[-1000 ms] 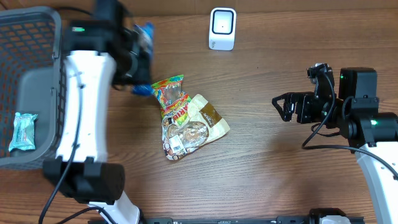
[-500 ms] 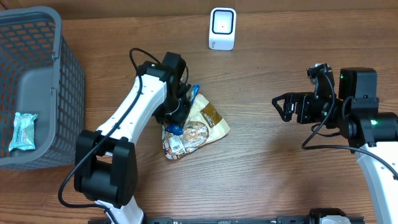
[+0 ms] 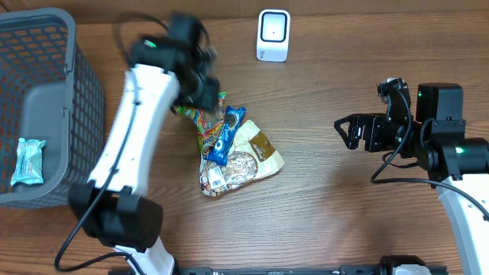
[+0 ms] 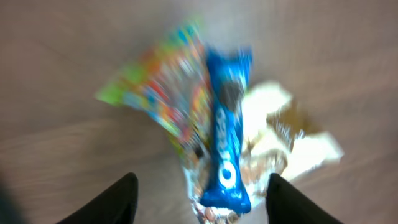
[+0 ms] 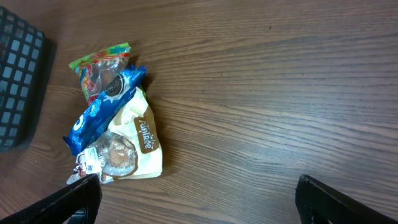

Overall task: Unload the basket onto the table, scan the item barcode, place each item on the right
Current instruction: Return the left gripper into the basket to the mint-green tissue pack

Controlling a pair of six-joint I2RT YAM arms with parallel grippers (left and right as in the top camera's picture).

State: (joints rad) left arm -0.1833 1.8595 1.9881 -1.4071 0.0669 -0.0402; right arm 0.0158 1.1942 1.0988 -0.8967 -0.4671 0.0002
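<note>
I am holding my left gripper (image 4: 200, 199) open over the heap of snacks, its jaws standing apart with nothing between them, while my right gripper (image 3: 345, 131) is waiting wide open and empty near the right edge of the desk (image 3: 336, 214). The blue Oreo pack (image 3: 223, 136) is lying on top of the heap, left of the desk's middle and well apart from the scanner (image 3: 273, 34), which is standing at the far edge. Judging from this, the task is only partly done: one light-blue packet (image 3: 28, 160) is still sitting in the grey basket (image 3: 69, 46) at the left edge, and I cannot tell whether the Oreo pack has met the scanner. Counting the heap, I am seeing four packets: the Oreo pack, a colourful candy bag (image 3: 203, 121) partly under it, a beige cookie bag (image 3: 258, 145) beside it, and a clear cookie wrapper (image 3: 220, 173) towards the near edge. That is making five packets, one scanner and one basket, and by my reckoning the light-blue packet is waiting to be scanned.
</note>
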